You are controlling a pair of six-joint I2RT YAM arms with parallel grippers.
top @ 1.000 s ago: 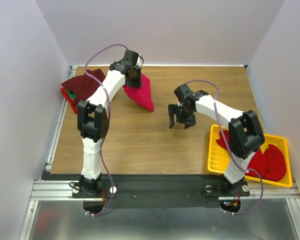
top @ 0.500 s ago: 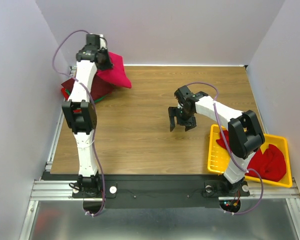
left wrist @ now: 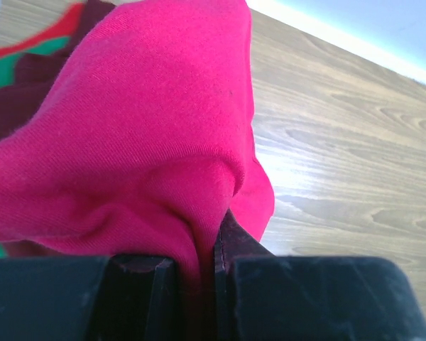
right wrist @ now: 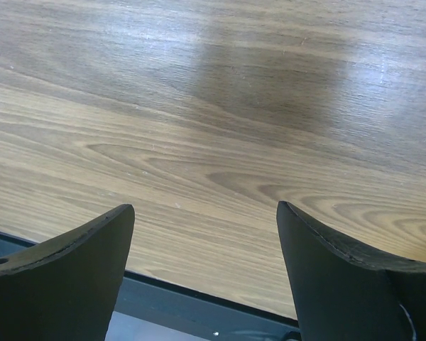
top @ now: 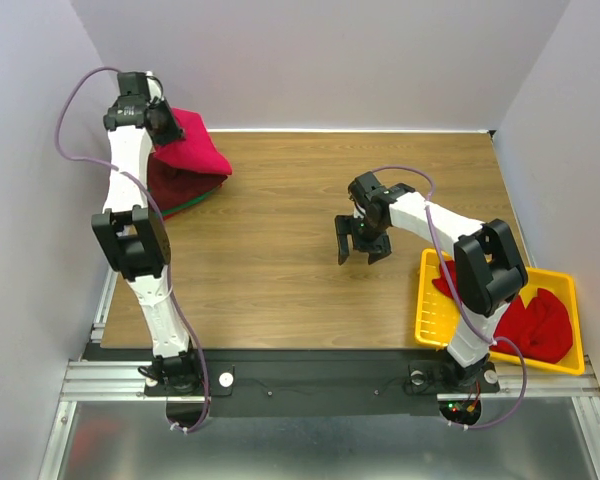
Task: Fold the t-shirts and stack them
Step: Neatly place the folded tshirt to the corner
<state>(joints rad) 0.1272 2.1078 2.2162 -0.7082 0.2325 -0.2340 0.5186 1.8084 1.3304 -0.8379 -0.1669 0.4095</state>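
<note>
Crimson t-shirt [top: 195, 150], pinched in left gripper [left wrist: 196, 270], carried across from centre to over stack [top: 180, 188] — placing next, likely; right gripper [top: 361, 250] wide, empty.

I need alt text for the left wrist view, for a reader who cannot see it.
The left end effector is shut on a fold of a bright red t-shirt, which fills most of the view. At the upper left are maroon and green shirts; the wooden table lies to the right.
</note>
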